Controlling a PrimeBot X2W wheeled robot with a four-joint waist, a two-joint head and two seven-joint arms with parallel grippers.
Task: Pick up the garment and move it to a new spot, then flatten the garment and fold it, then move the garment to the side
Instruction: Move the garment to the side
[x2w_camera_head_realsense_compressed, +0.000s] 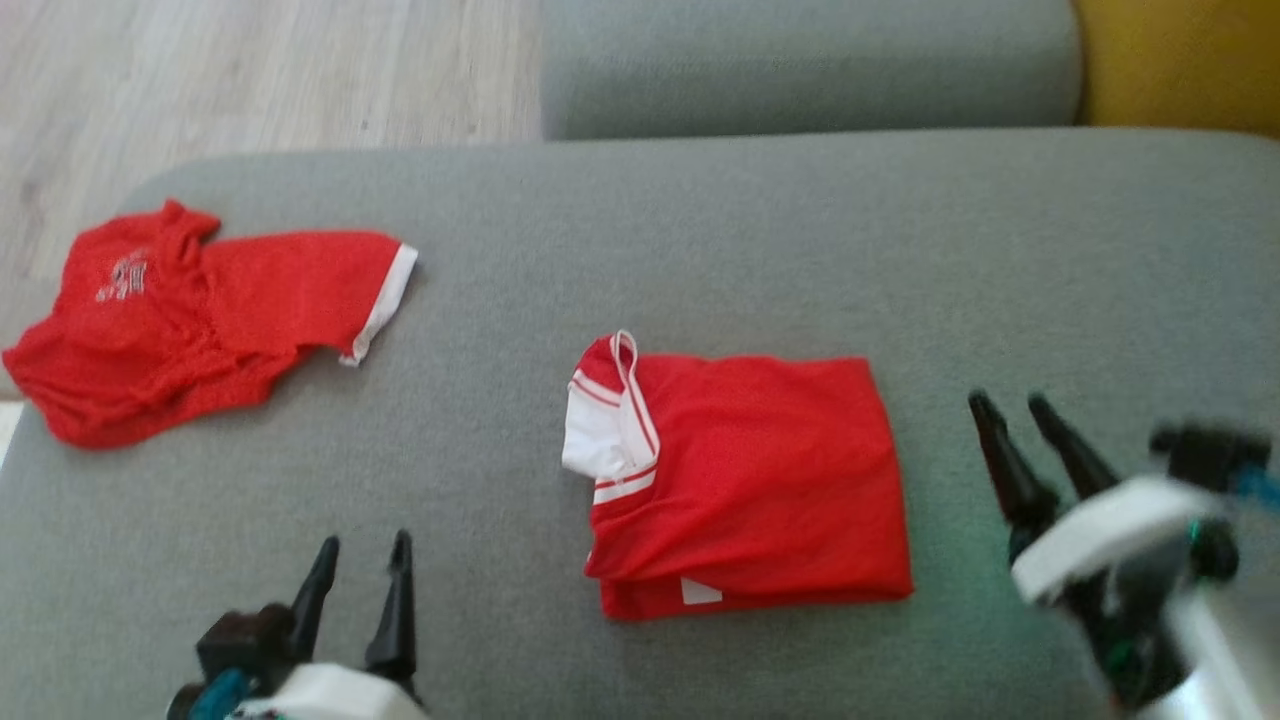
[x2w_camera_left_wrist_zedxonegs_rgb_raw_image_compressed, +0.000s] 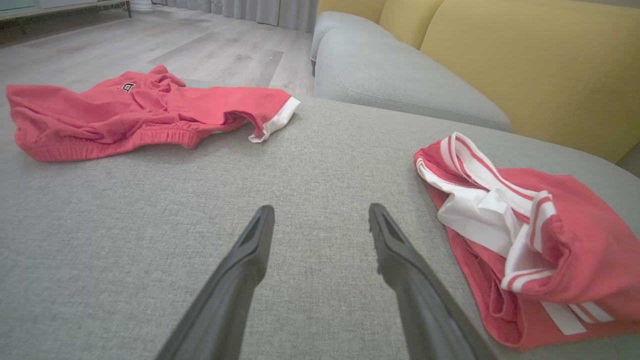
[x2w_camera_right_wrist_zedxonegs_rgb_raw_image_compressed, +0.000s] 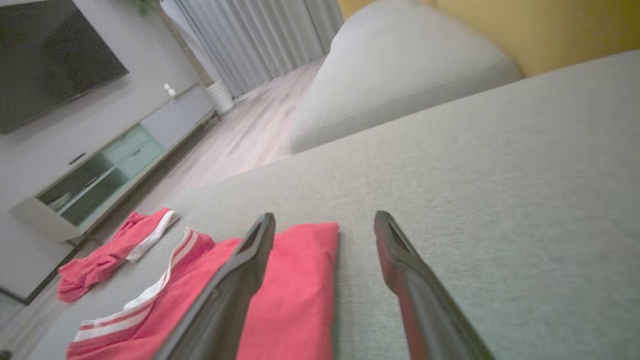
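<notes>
Right tool (x2w_camera_head_realsense_compressed: 1005, 400) blurry, partly cropped

Soft, even light, faint shadows; my head view is blurred, worst at my right gripper (x2w_camera_head_realsense_compressed: 1008, 400); both wrist views warp at the edges.

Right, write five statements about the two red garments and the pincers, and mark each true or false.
1. The folded garment lies between the left pincer and the right pincer. True.
2. The left pincer is shut on the folded garment. False: it is open, empty and clear of the cloth.
3. The crumpled garment lies at the robot's left, apart from the folded one. True.
4. The right pincer holds the crumpled garment. False: it is open and empty, beside the folded garment's right edge.
5. Both garments lie on the grey cushion. True.
</notes>
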